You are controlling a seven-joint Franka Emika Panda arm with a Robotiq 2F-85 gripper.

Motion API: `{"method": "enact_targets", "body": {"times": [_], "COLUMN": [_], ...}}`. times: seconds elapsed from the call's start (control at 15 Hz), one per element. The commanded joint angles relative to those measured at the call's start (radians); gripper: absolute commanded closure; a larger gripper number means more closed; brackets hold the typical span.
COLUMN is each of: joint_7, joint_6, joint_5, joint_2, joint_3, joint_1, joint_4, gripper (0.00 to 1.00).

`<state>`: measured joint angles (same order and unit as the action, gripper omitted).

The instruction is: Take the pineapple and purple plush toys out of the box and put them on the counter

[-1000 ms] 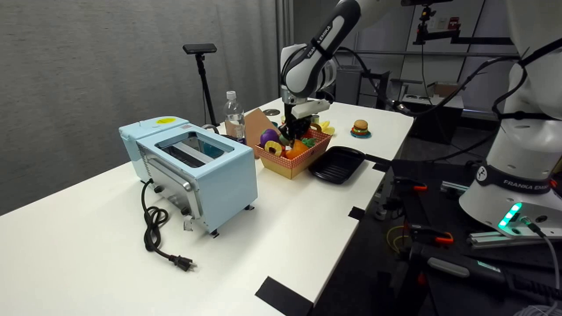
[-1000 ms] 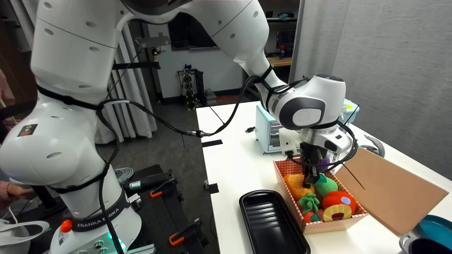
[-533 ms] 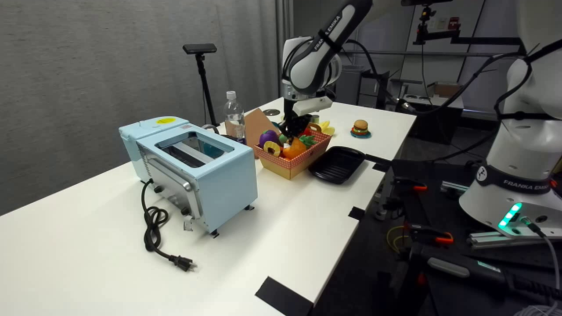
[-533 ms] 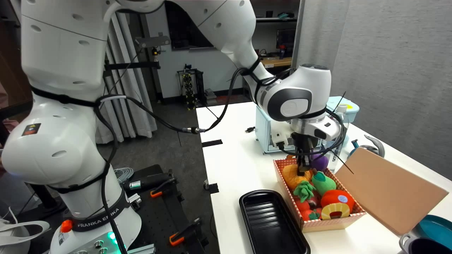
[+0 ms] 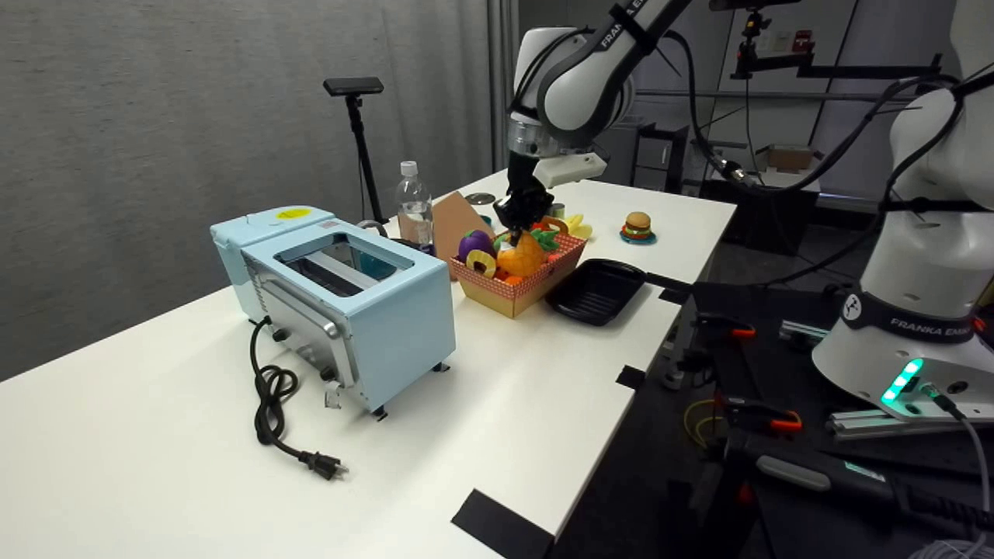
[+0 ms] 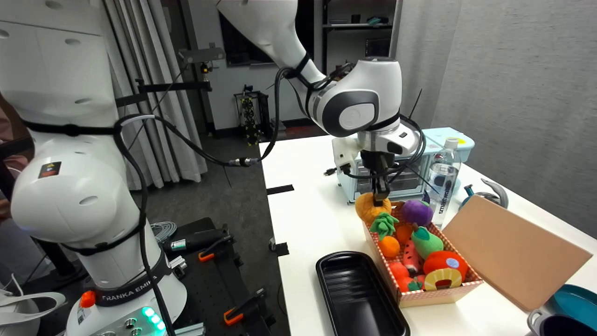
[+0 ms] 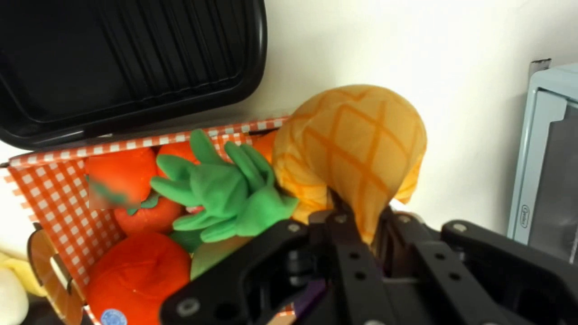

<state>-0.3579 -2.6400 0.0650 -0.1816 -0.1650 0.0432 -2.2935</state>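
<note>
My gripper (image 7: 365, 212) is shut on the pineapple toy (image 7: 356, 135), yellow-orange with crossed lines and green leaves (image 7: 221, 194). The fabric is pinched between the fingers. In both exterior views the gripper (image 5: 517, 233) (image 6: 380, 198) points down, with the pineapple (image 5: 522, 256) (image 6: 366, 209) raised at the oven-side end of the red-checked box (image 5: 485, 295) (image 6: 433, 298), partly over its rim. The purple plush toy (image 6: 416, 213) (image 5: 474, 243) lies in the box beside it. In the wrist view only a purple sliver (image 7: 311, 295) shows behind the gripper. The white counter (image 6: 312, 224) surrounds the box.
Other plush foods, such as a pear (image 6: 426, 242) and a red one (image 6: 445, 266), fill the box. A black tray (image 6: 359, 294) stands alongside it. A blue toaster oven (image 5: 396, 310), a water bottle (image 6: 443, 179) and a brown board (image 6: 513, 252) stand near.
My gripper has risen and moved toward the oven-side end of the box, lifting the pineapple with it. An orange and a watermelon toy are now uncovered in the box.
</note>
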Motion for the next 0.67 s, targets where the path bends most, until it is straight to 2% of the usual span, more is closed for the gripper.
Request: {"method": "enact_targets", "body": {"times": [0.0, 0.13, 0.6], "joint_7": [-0.029, -0.039, -0.041], "joint_6": [-0.032, -0.033, -0.098], "joint_5": [-0.026, -0.031, 0.106], "joint_2": [0.082, 0.099, 0.209], "joint_3": [0.013, 0.021, 0.029], "joint_1": [-0.009, -0.008, 0.030], "joint_4": [-0.083, -0.102, -0.208], "gripper": [0.97, 0.97, 0.97]}}
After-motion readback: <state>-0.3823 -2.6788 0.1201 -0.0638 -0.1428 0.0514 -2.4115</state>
